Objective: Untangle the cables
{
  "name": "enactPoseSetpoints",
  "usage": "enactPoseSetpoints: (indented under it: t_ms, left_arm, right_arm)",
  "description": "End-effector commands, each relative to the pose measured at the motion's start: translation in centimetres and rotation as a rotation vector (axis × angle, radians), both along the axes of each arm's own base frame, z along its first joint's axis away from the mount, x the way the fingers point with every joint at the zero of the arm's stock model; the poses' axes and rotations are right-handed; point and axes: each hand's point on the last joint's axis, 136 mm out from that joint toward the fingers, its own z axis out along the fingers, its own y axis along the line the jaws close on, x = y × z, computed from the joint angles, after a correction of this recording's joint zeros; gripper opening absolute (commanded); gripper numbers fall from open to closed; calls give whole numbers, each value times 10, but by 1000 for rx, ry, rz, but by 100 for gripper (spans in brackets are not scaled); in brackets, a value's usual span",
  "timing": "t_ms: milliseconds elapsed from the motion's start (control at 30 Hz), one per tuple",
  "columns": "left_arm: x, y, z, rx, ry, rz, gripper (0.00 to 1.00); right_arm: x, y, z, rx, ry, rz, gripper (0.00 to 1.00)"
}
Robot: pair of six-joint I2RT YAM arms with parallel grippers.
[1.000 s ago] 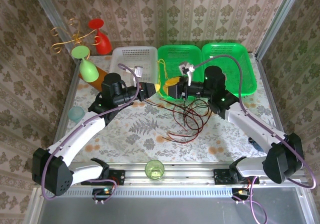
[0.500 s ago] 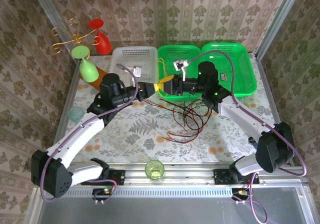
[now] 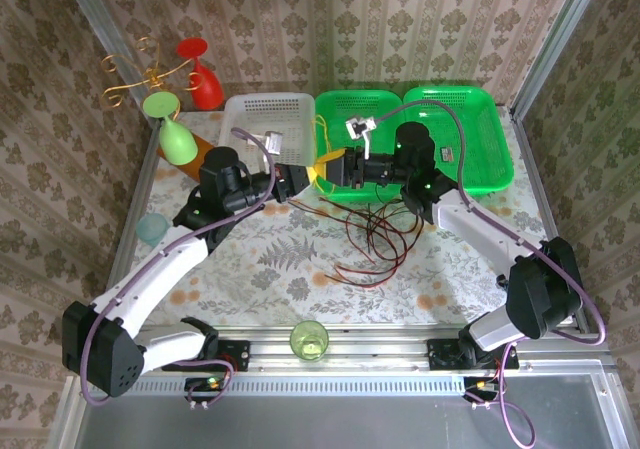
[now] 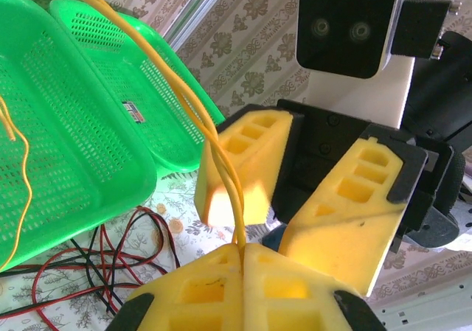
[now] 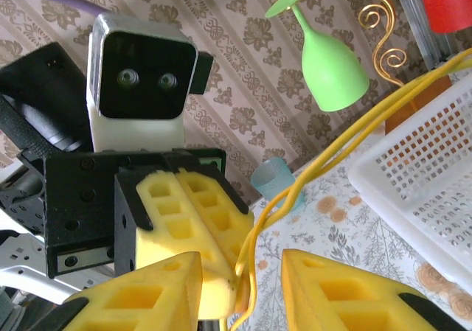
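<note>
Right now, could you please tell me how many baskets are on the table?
3. The white basket sits at the back left, the middle green basket right beside it, and the right green basket at the back right. No others appear hidden.

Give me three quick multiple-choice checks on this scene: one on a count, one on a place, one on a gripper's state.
1. How many green baskets stand at the back of the table? A) one B) two C) three
2. Where do the red and black cables lie? A) inside the green baskets B) on the floor C) on the table
3. The left gripper is: A) shut on the yellow cable B) open and empty C) shut on a red cable

Key: 1 B, two green baskets sit side by side; 2 C, they sprawl on the table in front of the green baskets; 3 A, it pinches the yellow cable.
</note>
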Motion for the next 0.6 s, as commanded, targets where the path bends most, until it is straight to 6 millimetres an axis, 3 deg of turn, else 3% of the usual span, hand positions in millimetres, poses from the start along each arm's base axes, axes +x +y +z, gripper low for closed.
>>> enactPoseSetpoints:
  t_ms: [0, 567]
  left_arm:
    - [-14, -1, 8, -11, -44, -46, 0]
    - [-13, -3, 11, -13, -46, -54, 0]
  right_arm:
    - [3, -3, 26, 77, -40, 5, 36]
    - [0, -5, 12, 39, -27, -2, 34]
